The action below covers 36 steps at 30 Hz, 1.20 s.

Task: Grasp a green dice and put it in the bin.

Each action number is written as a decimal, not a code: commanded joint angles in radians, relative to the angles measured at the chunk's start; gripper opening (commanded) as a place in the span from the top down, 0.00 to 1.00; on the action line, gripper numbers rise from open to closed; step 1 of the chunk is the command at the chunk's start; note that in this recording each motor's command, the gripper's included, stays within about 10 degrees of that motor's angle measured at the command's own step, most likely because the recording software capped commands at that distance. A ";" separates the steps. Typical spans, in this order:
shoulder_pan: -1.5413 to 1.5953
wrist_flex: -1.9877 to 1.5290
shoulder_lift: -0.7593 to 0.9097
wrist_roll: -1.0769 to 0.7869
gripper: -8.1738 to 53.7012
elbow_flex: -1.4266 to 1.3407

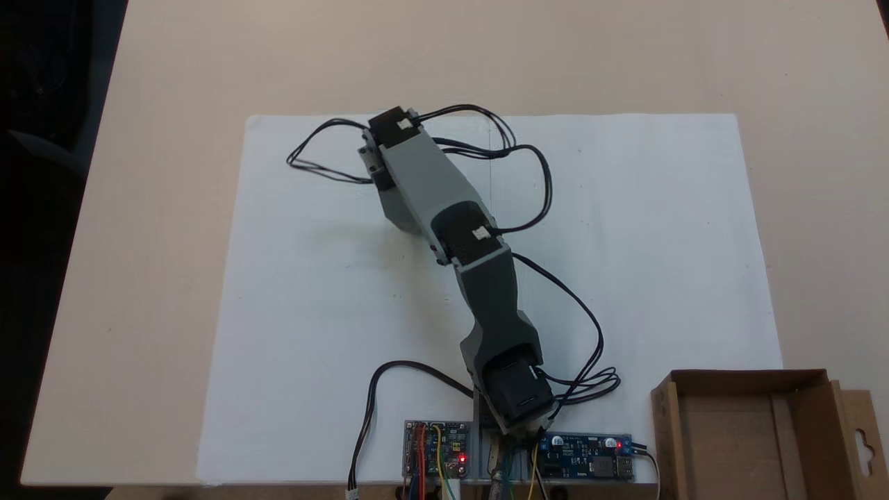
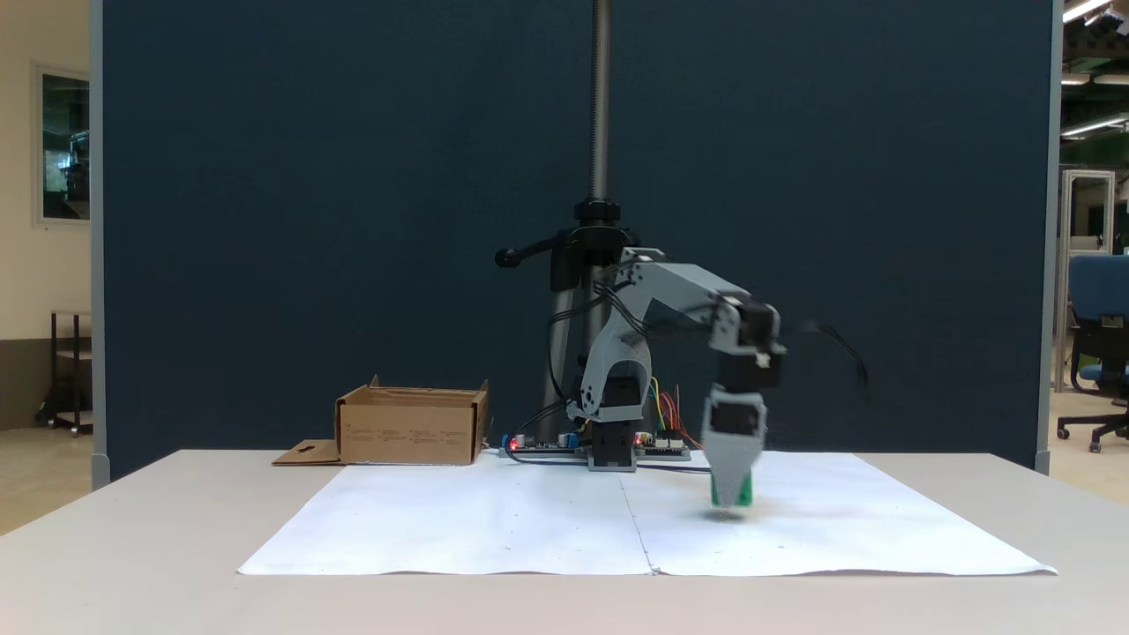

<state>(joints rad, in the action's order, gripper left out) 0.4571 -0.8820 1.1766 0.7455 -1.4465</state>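
The green dice point(image 2: 744, 490) shows as a small green block low over the white paper, right at the tip of my gripper point(image 2: 730, 499). The gripper points straight down, and its grey finger point(image 2: 728, 467) covers most of the dice. The jaws stand one behind the other, so the gap between them is hidden, and this part of the arm is motion-blurred. From above, the arm point(image 1: 424, 180) covers the gripper and the dice. The bin, a low brown cardboard box point(image 1: 665, 430) with a hang-hole flap, stands beside the arm's base point(image 2: 410, 429).
A white paper sheet point(image 1: 625, 243) covers the middle of the beige table point(image 1: 173, 69). Circuit boards point(image 1: 587, 455) with lit LEDs and loose black cables point(image 1: 326, 163) lie around the arm's base. A camera stand pole point(image 2: 600, 106) rises behind the base.
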 commanded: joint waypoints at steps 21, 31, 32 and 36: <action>-0.831 0.025 0.482 -0.362 0.68 0.038; -1.187 0.115 0.503 -0.589 0.68 0.046; -1.220 0.123 0.503 -0.611 0.68 0.046; -1.350 0.133 0.503 -0.670 0.68 0.052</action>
<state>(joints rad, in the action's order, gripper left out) -0.8483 -0.8038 1.6383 0.1411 -1.4481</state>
